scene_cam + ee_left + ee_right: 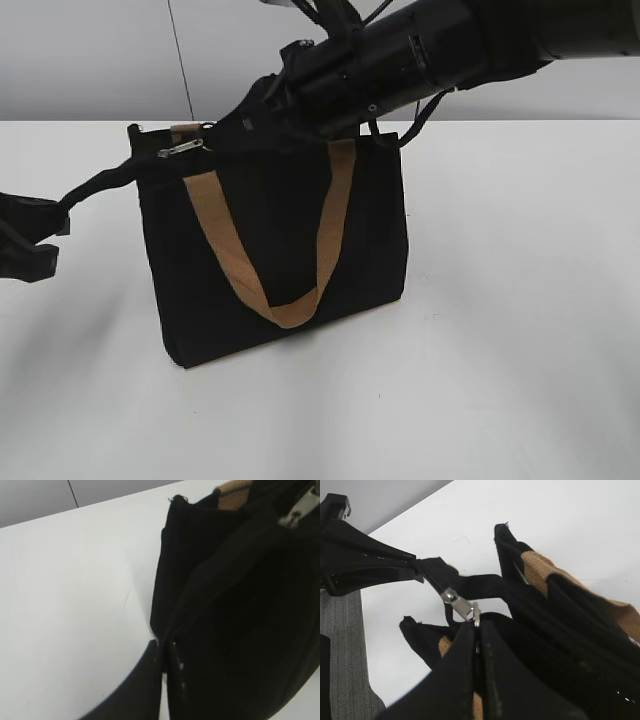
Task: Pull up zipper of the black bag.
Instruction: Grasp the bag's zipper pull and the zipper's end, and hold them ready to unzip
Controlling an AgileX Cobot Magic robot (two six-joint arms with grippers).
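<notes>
The black bag (290,250) stands upright on the white table, one tan strap handle (300,300) hanging down its front. The zipper's silver pull tab (181,148) sits near the left end of the top edge. My right gripper (232,128) reaches in from the upper right; in the right wrist view it (477,630) is shut on the ring of the pull tab (457,602). My left gripper (55,222) is shut on the black zipper-end tail (100,183) and holds it stretched out to the left. In the left wrist view its jaws (162,652) pinch black fabric beside the bag (240,630).
The white table (520,330) spreads round the bag on all sides. A grey wall (90,60) with a thin dark cable stands behind. A grey ribbed surface (340,655) shows at the lower left of the right wrist view.
</notes>
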